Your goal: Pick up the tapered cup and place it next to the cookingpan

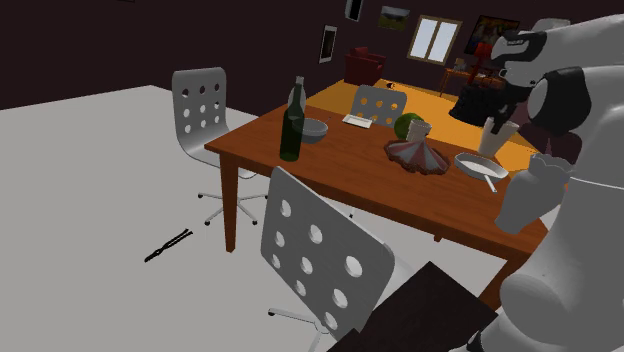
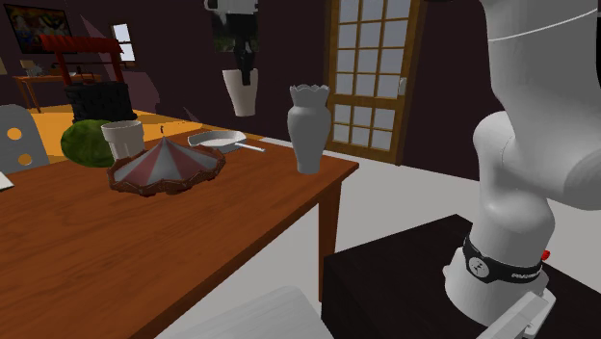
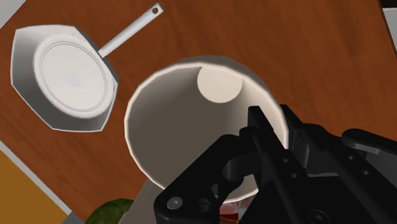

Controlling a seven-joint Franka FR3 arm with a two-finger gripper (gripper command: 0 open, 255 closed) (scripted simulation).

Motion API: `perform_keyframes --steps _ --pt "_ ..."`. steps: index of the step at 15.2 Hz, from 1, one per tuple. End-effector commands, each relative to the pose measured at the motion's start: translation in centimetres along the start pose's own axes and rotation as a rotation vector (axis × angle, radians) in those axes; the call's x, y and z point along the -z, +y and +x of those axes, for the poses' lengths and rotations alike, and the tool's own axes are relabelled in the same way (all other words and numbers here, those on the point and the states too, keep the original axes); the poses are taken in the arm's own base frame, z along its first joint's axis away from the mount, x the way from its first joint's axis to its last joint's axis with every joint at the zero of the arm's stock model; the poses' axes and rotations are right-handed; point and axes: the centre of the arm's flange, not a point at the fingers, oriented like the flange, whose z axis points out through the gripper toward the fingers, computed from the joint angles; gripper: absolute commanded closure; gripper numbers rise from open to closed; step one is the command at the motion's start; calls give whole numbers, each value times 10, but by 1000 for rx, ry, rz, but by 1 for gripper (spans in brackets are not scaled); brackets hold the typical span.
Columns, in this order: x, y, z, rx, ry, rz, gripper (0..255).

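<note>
My fingers [image 3: 256,130] are clenched on the wall of the tapered cup [image 2: 240,91], one inside the rim and one outside, I think. The cup hangs at upper centre of the second exterior view, above the pan [image 2: 220,140]. I'd lower it upright onto bare wooden tabletop [image 2: 144,250] beside the pan, clear of its thin handle. The cup is smooth, off-white and flat-based; the pan is shallow and faceted.

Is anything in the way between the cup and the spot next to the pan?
No, nothing visible. The gripper holds the tapered cup up over the table, and the wood beside the pan below it is bare.
</note>
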Motion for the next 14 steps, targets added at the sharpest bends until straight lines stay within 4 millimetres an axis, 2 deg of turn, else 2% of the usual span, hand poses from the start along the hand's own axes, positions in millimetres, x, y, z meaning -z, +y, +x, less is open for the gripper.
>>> perform_keyframes --steps 1,14 --pt "-6 9 -6 2 1 0 255" --pt "-74 0 -4 2 1 0 255"
